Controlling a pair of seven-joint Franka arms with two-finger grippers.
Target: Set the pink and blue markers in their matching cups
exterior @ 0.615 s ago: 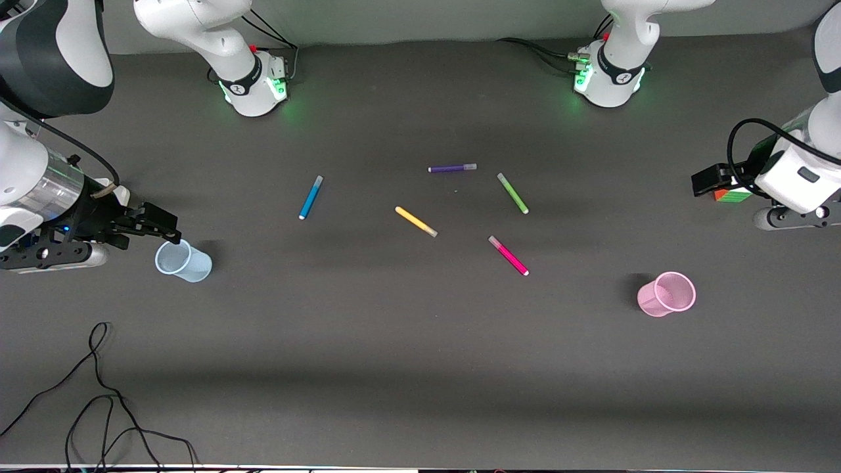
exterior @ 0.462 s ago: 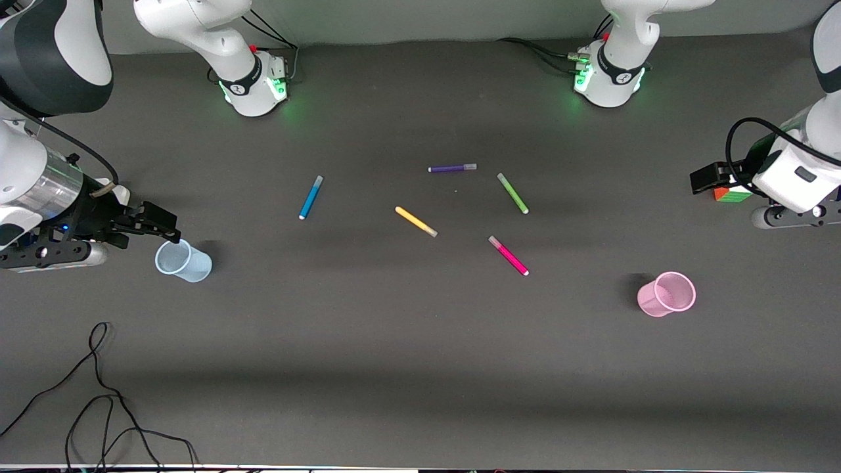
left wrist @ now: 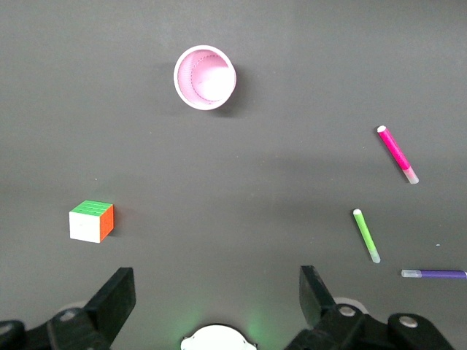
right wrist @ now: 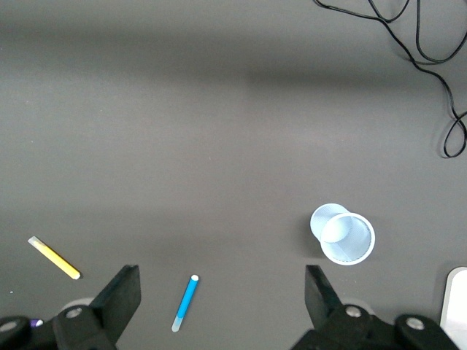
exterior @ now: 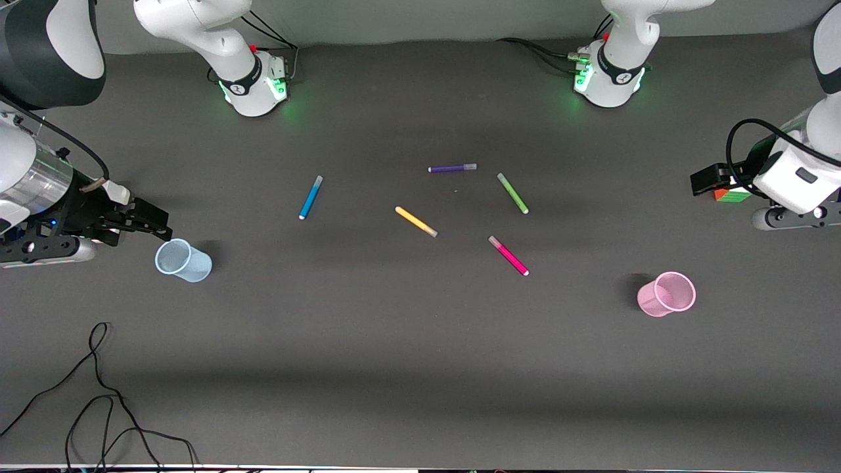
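The blue marker (exterior: 310, 197) lies flat toward the right arm's end, also in the right wrist view (right wrist: 185, 302). The pale blue cup (exterior: 182, 261) stands upright and empty, also in the right wrist view (right wrist: 343, 234). The pink marker (exterior: 508, 255) lies near the middle, also in the left wrist view (left wrist: 397, 154). The pink ribbed cup (exterior: 666, 294) stands upright and empty toward the left arm's end (left wrist: 205, 77). My right gripper (exterior: 158, 223) (right wrist: 219, 281) is open and empty, over the table beside the blue cup. My left gripper (exterior: 706, 180) (left wrist: 217, 281) is open and empty over the left arm's end.
Yellow (exterior: 416, 221), green (exterior: 512, 193) and purple (exterior: 452, 168) markers lie among the task markers. A colour cube (exterior: 730, 194) sits under the left gripper. A black cable (exterior: 98, 394) lies near the front edge at the right arm's end.
My right gripper has drawn back a little from the blue cup toward the table's end. The left arm and all markers and cups are unchanged.
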